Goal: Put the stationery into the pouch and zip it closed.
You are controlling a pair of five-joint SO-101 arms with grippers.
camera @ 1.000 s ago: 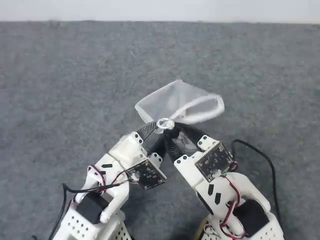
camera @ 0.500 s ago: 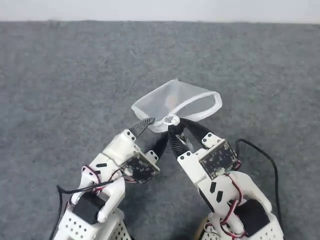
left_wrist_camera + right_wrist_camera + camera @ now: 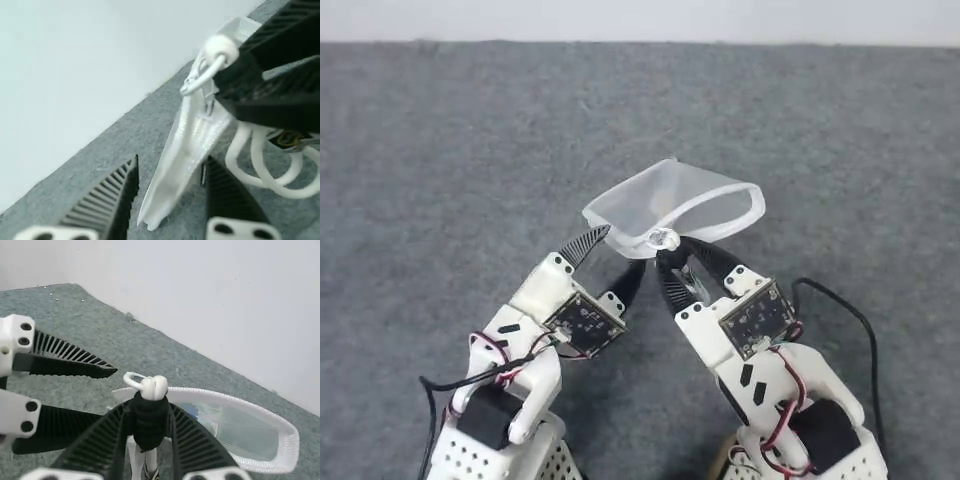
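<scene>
Between left gripper [image 3: 623,250] fingers: mesh pouch [image 3: 670,195] edge, fingers apart, unclamped.
Right gripper [image 3: 672,262]: clamped on zipper pull [image 3: 152,386].
Risk: pulling now, with the pouch unheld, could drag it along instead of closing it.

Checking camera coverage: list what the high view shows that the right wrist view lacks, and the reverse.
High view, not right wrist: a black cable and the arms' perforated white bases. Right wrist, not high: something blue inside the translucent white mesh pouch. Both: that pouch, the black right tool shut on its white zip pull, the left tool open.
</scene>
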